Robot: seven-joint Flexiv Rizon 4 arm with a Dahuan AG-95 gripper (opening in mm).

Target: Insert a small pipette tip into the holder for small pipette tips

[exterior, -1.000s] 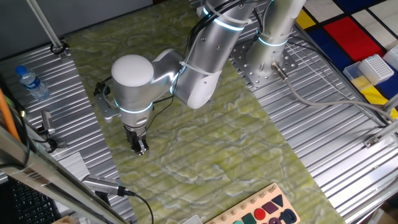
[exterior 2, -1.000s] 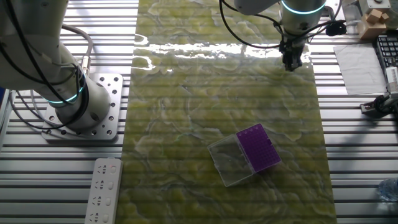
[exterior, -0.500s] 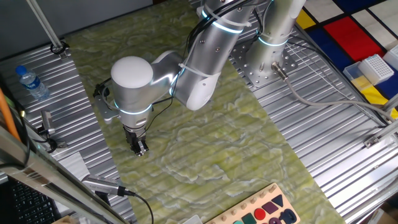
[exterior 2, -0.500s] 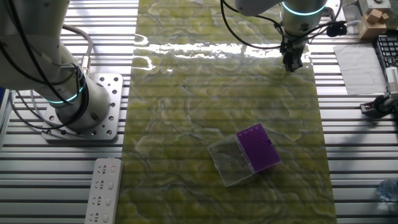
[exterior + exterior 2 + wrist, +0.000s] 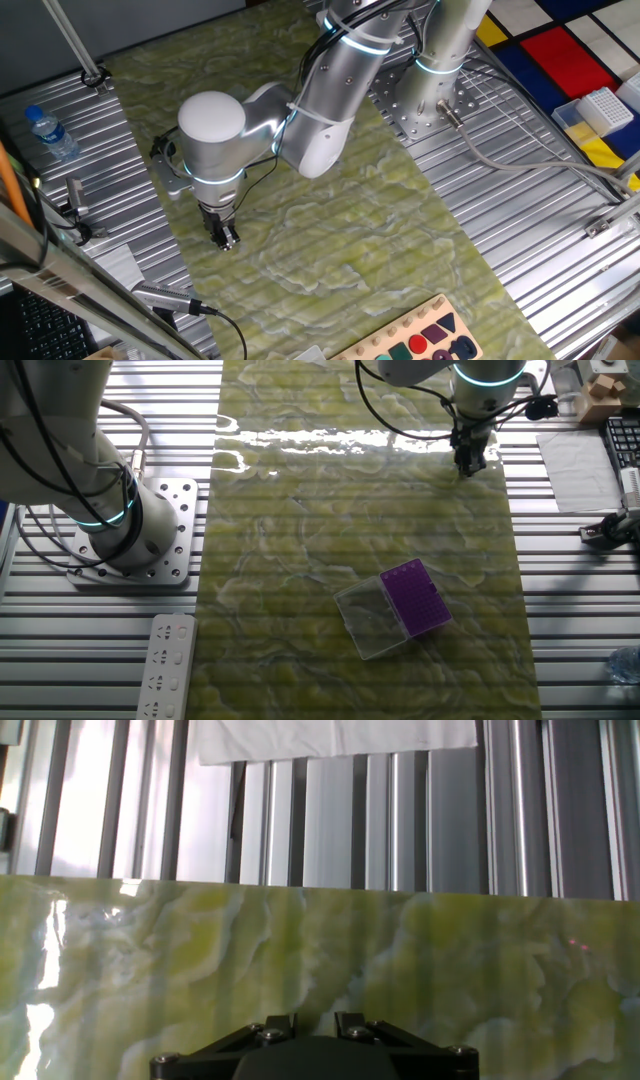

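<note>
End effector (image 5: 469, 463) state unclear; purple holder (image 5: 415, 597) (fine-holed, clear cover attached) sits well apart.

My gripper (image 5: 310, 1055): fingertips visible near hand view's lower edge; jaw gap too small to judge in either fixed view. Pipette tip: too small to detect anywhere. White sheet (image 5: 335, 738): cropped by top edge.
</note>
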